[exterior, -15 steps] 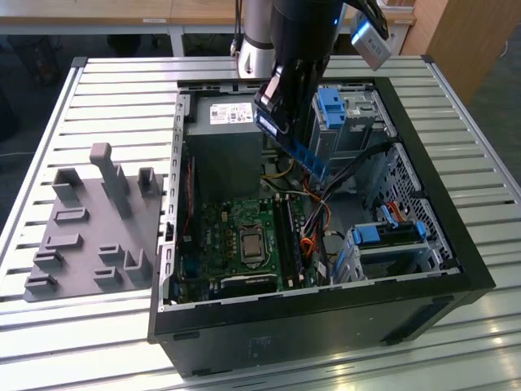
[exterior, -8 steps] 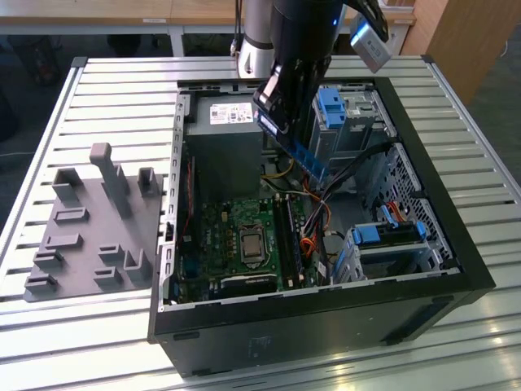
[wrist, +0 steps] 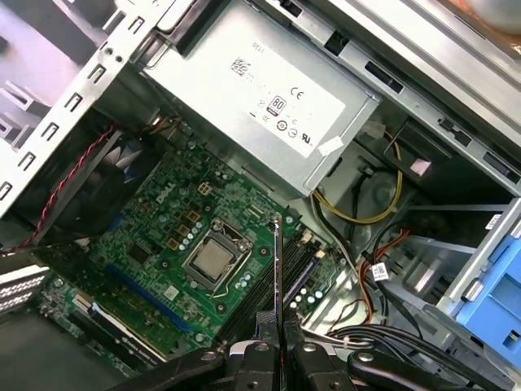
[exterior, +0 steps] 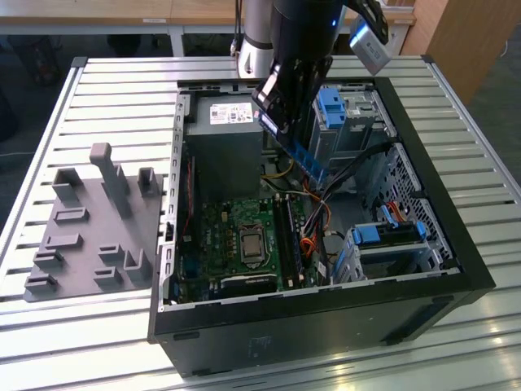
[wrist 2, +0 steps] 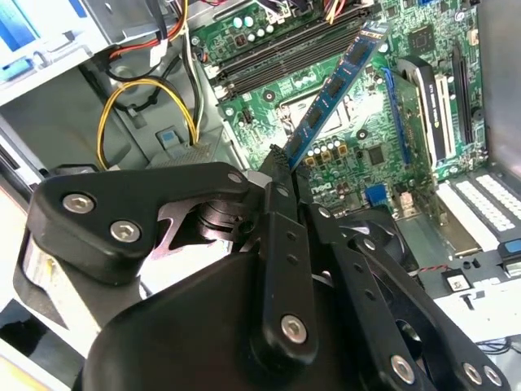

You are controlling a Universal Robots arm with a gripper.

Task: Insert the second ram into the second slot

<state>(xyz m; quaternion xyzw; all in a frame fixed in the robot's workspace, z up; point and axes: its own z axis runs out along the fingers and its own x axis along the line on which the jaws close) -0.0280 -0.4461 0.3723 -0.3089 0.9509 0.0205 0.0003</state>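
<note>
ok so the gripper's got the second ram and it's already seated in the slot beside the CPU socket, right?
Not seated. The gripper is shut on the second ram, but the stick hangs tilted in the air above the motherboard, not pushed into any slot beside the CPU socket. The exterior view shows it.

- This looks like a robotics lab or test bench.
- A slatted aluminium worktable [exterior: 98, 81] carries an open desktop computer case [exterior: 326, 334] lying on its side, with its motherboard [exterior: 236, 236] exposed.
- A grey fixture plate [exterior: 89, 236] with upright holders lies beside the case.
- An industrial robot arm [exterior: 259, 37] hangs over the case, its gripper [exterior: 281, 114] clamped on the second ram [exterior: 308, 159].
- Wooden desks [exterior: 98, 12] stand behind.
</note>
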